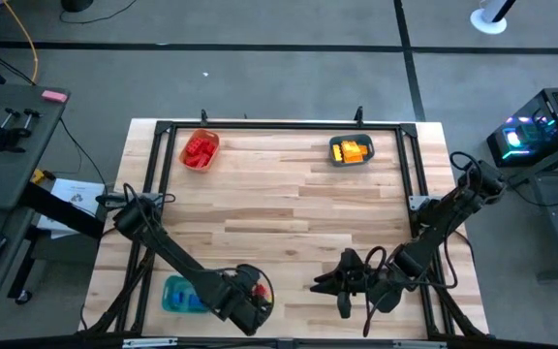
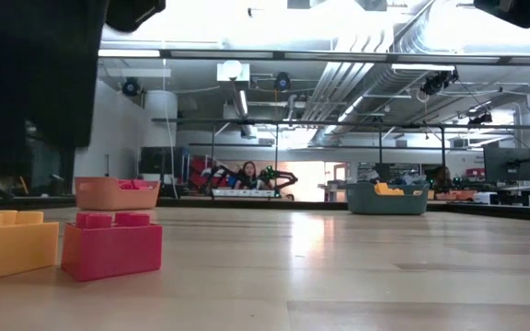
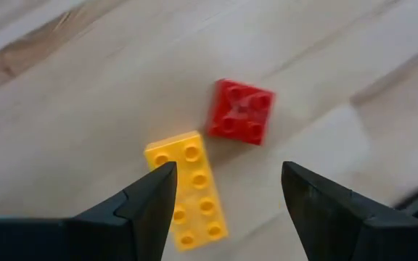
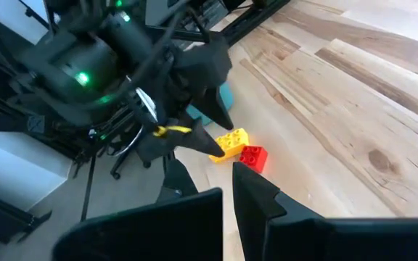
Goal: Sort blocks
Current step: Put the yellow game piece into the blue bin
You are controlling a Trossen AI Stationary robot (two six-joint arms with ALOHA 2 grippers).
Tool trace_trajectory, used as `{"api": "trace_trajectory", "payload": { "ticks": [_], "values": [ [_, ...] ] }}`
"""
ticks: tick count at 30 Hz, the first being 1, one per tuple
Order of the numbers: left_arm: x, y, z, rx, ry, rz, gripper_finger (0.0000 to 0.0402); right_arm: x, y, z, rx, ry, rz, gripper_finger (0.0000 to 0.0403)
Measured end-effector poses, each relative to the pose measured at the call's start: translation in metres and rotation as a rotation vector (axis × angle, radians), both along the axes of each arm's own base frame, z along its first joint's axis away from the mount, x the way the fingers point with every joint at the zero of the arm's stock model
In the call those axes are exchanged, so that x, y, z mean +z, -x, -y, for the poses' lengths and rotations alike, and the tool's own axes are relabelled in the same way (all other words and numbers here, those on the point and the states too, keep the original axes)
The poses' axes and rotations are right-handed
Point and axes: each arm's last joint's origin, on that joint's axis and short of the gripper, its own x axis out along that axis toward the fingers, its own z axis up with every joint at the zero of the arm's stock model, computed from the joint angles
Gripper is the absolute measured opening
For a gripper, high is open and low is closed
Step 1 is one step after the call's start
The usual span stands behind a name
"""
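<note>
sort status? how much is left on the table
Nearly done, by the look of it: red blocks fill the orange tray, yellow blocks the grey tray.

In hand: nothing held. The left gripper hangs open above a yellow brick and a red brick, corners about touching, beside the blue tray.

Left: those two. The right gripper waits shut.

The desk [image 1: 289, 204] is pale wood planks inside a dark frame. At 11 o'clock sits an orange tray [image 1: 200, 150] of red blocks, at 1 o'clock a grey tray [image 1: 351, 151] of yellow ones, at 7 o'clock a blue-green tray [image 1: 180, 294]. Just beside it lie a yellow block [image 3: 188, 190] and a red block [image 3: 241, 112], corners touching.
</note>
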Motion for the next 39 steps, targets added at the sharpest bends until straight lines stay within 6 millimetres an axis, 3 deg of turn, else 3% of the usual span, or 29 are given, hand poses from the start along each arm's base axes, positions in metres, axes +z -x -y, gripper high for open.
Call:
{"api": "trace_trajectory", "payload": {
  "ticks": [6,16,26,30,33,37,39],
  "values": [
    [-0.02,0.002,0.004,0.069,-0.009,-0.061,0.0237,0.0,0.0,0.0,0.0,0.0,-0.001,0.0],
    [-0.022,0.001,0.004,0.082,-0.017,-0.056,0.0237,-0.001,0.001,0.001,-0.007,-0.004,-0.013,0.0],
    [-0.045,-0.002,0.008,0.087,-0.025,-0.106,0.0237,-0.002,0.001,0.001,-0.008,0.001,-0.018,0.0],
    [-0.048,-0.003,0.007,0.015,-0.043,-0.118,0.0233,-0.002,0.001,0.001,-0.008,0.001,-0.018,0.0],
    [-0.044,-0.004,0.005,-0.075,-0.048,-0.132,0.0197,-0.002,0.001,0.001,-0.009,-0.002,-0.018,0.0],
    [-0.032,-0.005,0.0,-0.195,-0.061,-0.125,0.0091,0.002,-0.001,0.0,-0.02,-0.064,0.013,0.0],
    [-0.017,-0.002,-0.007,-0.247,-0.096,-0.126,0.0092,0.006,-0.001,-0.003,-0.01,-0.094,0.053,0.0]
  ]
}}
